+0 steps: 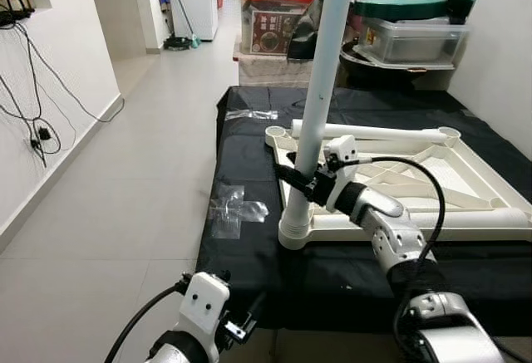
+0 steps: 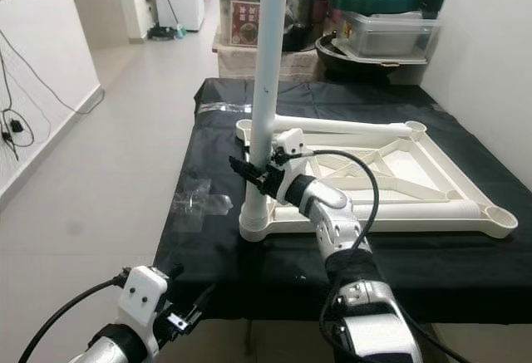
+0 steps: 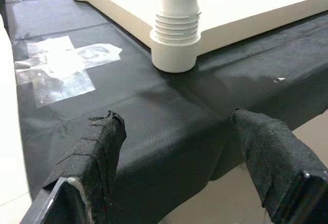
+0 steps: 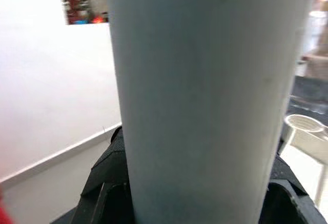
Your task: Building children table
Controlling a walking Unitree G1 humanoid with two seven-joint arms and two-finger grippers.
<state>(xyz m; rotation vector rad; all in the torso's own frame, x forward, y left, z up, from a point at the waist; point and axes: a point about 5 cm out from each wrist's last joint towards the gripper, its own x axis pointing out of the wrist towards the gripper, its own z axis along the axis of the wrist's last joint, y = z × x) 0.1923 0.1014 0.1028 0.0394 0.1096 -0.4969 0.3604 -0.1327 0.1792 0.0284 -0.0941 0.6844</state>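
A white plastic children's table top lies upside down on a black-covered table. A white table leg stands upright in the near left corner socket. My right gripper is shut on this leg a little above the socket; the leg's tube sits between the black fingers. A second white leg lies flat along the far edge of the table top. My left gripper is open, low at the front edge of the table, facing the threaded socket.
Clear tape is stuck on the black cover left of the table top. Storage boxes and pots are stacked behind the table. Bare tiled floor runs along the left, with cables on the white wall.
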